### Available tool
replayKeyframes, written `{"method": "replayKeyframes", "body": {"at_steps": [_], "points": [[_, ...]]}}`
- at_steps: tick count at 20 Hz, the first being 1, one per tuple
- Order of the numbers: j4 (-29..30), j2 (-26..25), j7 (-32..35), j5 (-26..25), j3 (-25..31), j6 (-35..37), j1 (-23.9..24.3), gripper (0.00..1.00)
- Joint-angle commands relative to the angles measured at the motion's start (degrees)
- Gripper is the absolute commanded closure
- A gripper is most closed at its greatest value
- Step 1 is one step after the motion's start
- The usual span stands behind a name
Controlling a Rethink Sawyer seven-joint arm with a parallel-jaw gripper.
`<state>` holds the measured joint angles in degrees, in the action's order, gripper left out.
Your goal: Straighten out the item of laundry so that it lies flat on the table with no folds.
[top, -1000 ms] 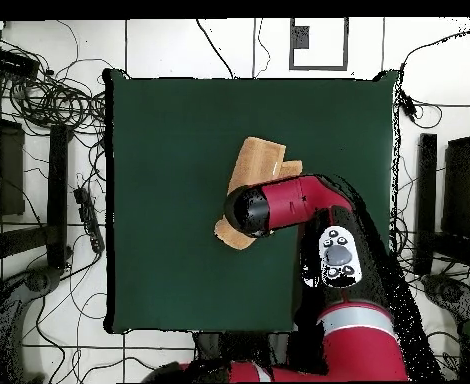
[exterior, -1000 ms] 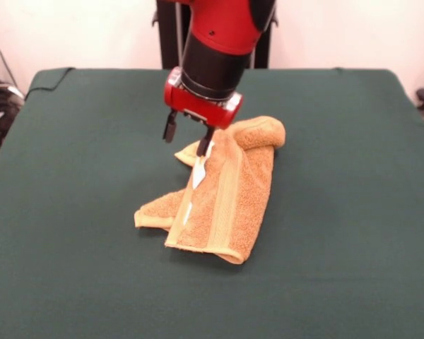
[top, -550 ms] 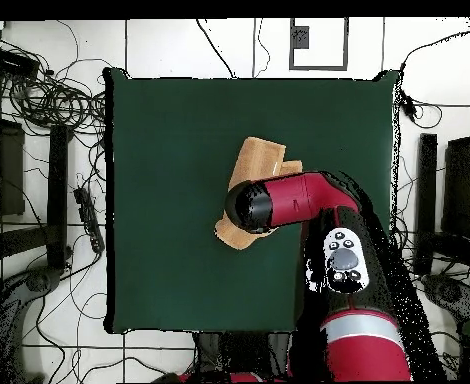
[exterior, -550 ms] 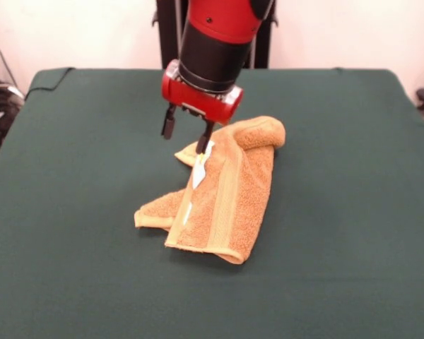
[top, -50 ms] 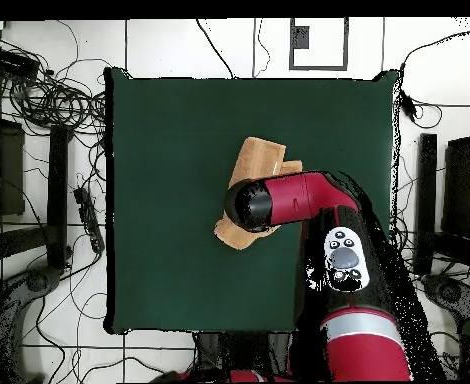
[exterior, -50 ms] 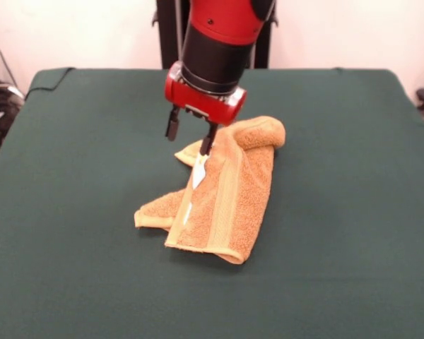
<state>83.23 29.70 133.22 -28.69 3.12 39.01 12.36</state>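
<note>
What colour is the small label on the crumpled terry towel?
White. The small label lies on the orange-tan terry towel, seen best in the front view.

You are looking at 1 large table (exterior, -50 ms: 78, 275), covered fully with a dark green cloth. At its far left corner in the front view, the cloth makes a small wrinkle over the edge. In the overhead view the table (top, -50 ms: 169, 270) shows as a nearly square green surface, with floor and cables around it.

Directly on it lies only 1 thing: the orange-tan towel (exterior, -50 ms: 230, 205), near the middle. You can see it is not flat. It is folded over itself, with 1 rolled end at the far side and 1 small corner pointing to the left. A flat woven band and a white label (exterior, -50 ms: 198, 171) show on top.
</note>
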Motion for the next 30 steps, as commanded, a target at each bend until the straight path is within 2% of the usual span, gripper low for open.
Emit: {"method": "replayKeyframes", "body": {"at_steps": [1, 9, 16, 23, 30], "points": [[0.6, -4.3, -0.6, 2.8, 5.2, 3.6, -2.3, 0.0], [0.9, -4.9, 0.1, 3.5, 5.4, 2.7, -2.4, 0.0], [-1.6, -8.1, 1.4, -0.3, 2.7, 0.8, -5.3, 0.0], [-3.2, -10.6, 1.7, -1.0, 1.9, -0.8, -6.2, 0.0], [-3.1, -10.4, 2.8, -1.0, -0.1, -0.5, -8.0, 0.0]]}}
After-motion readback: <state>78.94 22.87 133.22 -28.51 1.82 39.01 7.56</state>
